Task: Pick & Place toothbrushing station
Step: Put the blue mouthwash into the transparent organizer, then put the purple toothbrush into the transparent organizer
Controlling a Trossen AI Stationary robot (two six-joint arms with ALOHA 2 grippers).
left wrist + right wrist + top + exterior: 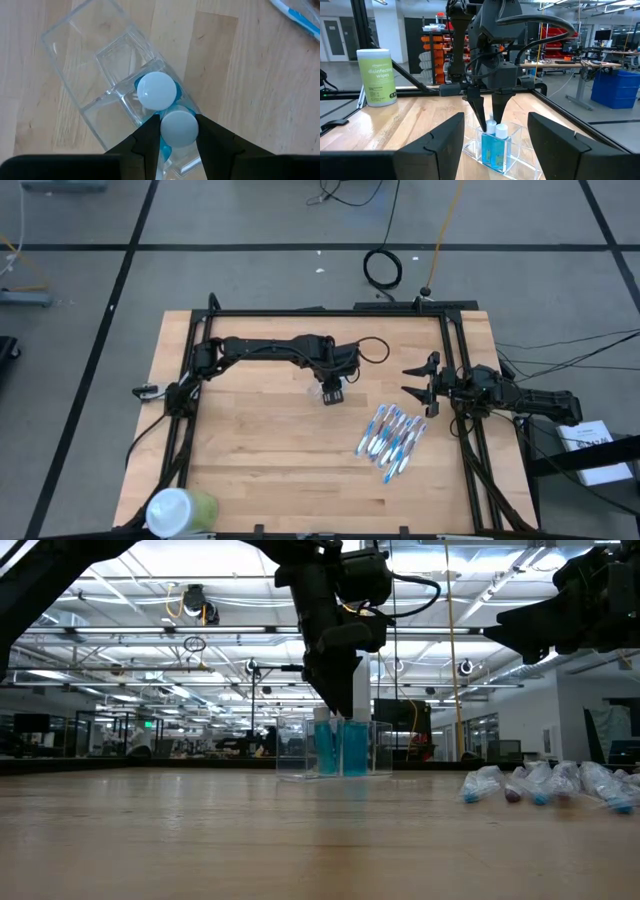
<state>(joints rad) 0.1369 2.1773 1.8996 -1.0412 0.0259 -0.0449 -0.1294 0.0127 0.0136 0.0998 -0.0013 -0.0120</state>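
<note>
A clear plastic holder (90, 60) with square compartments stands at the table's middle (328, 396). Two blue tubes with white caps stand upright in one end of it (340, 748). My left gripper (179, 137) comes down over them and is shut on the cap of one tube (179, 128). The other tube (156, 90) stands right beside it, untouched. Several blue-and-white toothbrushes (393, 435) lie side by side on the wood, right of the holder. My right gripper (418, 385) waits open at the table's right edge. My left gripper pinches the round white cap (192, 125) of one tube between its two fingers, one finger (150, 140) on each side. The fingers come from above, pointing steeply down. The tube stands upright in the holder's compartment, next to the other tube.
A green canister with a white lid (180, 510) stands at the near left corner. Black frame rails (455, 380) run along the table's far and side edges. Bare wood lies between the holder and the canister.
</note>
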